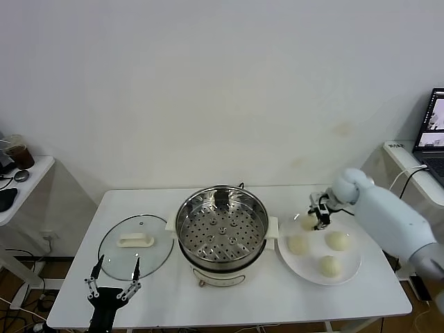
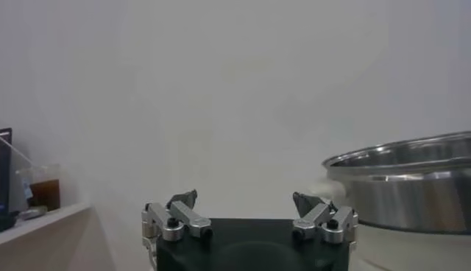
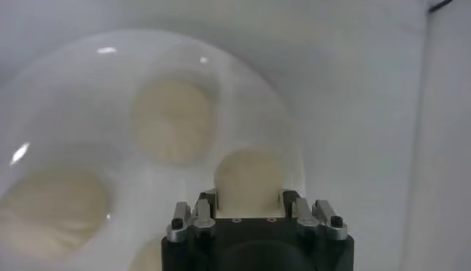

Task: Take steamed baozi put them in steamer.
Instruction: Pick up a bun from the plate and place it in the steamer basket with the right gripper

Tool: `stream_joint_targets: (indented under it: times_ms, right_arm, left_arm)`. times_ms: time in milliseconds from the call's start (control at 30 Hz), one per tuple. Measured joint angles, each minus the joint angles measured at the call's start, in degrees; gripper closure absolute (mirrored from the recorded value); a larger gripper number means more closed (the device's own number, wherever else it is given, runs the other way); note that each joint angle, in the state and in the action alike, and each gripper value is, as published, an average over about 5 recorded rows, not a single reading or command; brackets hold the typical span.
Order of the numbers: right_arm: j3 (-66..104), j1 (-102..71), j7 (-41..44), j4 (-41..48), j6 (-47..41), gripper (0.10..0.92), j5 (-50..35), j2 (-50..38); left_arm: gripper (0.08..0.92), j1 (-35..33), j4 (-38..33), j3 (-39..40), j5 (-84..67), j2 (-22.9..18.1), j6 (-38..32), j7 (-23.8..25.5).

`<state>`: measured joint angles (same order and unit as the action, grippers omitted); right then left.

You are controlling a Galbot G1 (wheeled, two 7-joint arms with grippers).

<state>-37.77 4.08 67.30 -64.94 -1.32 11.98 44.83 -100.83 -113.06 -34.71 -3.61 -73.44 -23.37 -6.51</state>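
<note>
My right gripper (image 1: 318,216) is shut on one steamed baozi (image 1: 307,222) at the far left edge of the white plate (image 1: 313,253). In the right wrist view that pale bun (image 3: 249,180) sits squeezed between the fingers (image 3: 208,202) of the gripper (image 3: 249,200). Three more baozi (image 1: 297,245) (image 1: 338,240) (image 1: 329,266) lie on the plate. The steel steamer (image 1: 222,225) stands mid-table to the left of the plate, its perforated tray bare. My left gripper (image 1: 112,279) hangs open at the table's front left, holding nothing; its wrist view shows the gripper (image 2: 246,202) beside the steamer wall (image 2: 412,184).
A glass lid with a white handle (image 1: 135,246) lies flat left of the steamer, just beyond my left gripper. A side shelf with a cup (image 1: 17,156) is at far left. A laptop (image 1: 433,132) sits on a stand at far right.
</note>
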Motion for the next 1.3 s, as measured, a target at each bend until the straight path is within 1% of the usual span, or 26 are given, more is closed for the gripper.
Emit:
stream_joint_targets:
  times_ms: [167, 300, 467, 633, 767, 933, 1300]
  right_arm:
    - [-7.2, 9.4, 1.2, -4.2, 1.9, 0.482, -6.5, -1.1]
    - [-12.8, 16.6, 1.5, -6.1, 4.3, 0.482, -11.2, 0.1]
    - [-18.7, 22.7, 1.2, -7.3, 7.9, 0.481, -15.5, 4.5]
    - [-22.9, 25.5, 0.4, -6.9, 12.5, 0.475, -17.2, 11.1]
    - [-25.4, 26.1, -0.2, -5.4, 16.9, 0.474, -16.6, 16.7]
    - [-27.2, 25.5, -1.2, -2.8, 22.6, 0.472, -13.1, 22.3]
    - [-28.3, 21.8, -4.5, 1.6, 33.1, 0.465, -3.0, 28.4]
  left_arm:
    - [0.177, 0.0, -0.5, 0.2, -0.5, 0.3, 0.2, 0.1]
    - [0.177, -0.3, -1.0, -0.1, -0.9, 0.6, 0.3, 0.2]
    - [0.177, -0.8, -1.1, -0.9, -1.4, 0.9, 0.3, 0.3]
    - [0.177, -0.8, -1.1, -1.9, -1.6, 0.8, 0.8, 0.3]
    - [0.177, -1.0, -1.0, -2.9, -1.6, 0.7, 1.0, 0.2]
    - [0.177, -1.2, -1.1, -3.9, -1.3, 0.5, 1.1, 0.2]
    - [0.177, -0.8, -1.3, -5.0, -1.2, -0.1, 1.9, 0.0]
